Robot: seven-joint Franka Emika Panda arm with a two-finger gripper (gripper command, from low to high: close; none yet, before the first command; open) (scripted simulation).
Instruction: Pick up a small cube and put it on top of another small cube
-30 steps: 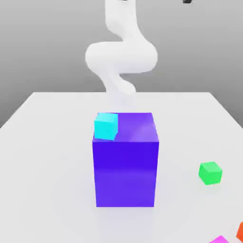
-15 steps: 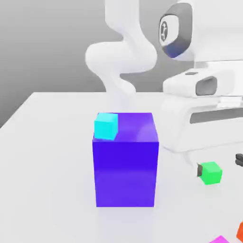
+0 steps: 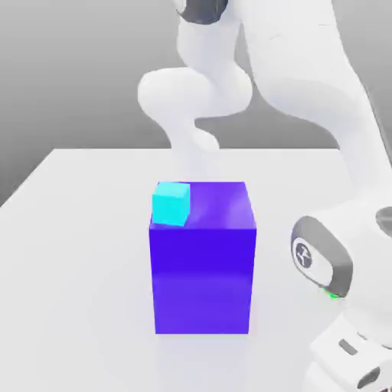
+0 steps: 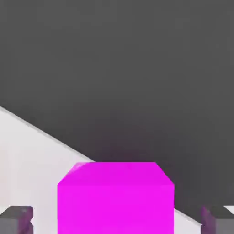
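Note:
The small cube (image 4: pixel 115 201), glossy magenta, lies on the white table between my gripper's (image 4: pixel 117 220) two dark fingertips (image 4: pixel 16 220). The fingers stand open, and a strip of table shows between each one and the cube's sides. In the exterior view my white arm (image 3: pixel 337 268) bends down over the table's near corner at the exterior view's right. A small cyan cube (image 3: pixel 171 204) rests on the top of the big blue-violet block (image 3: pixel 202 260), at its corner toward the exterior view's left.
The blue-violet block stands tall in the middle of the white table (image 3: pixel 76 253). A sliver of the green cube (image 3: pixel 334 295) peeks out behind my wrist. My arm's base rises behind the block.
My arm has swung down into the near corner at the exterior view's right, and it now covers most of the green cube and the spot where the magenta and orange cubes showed.

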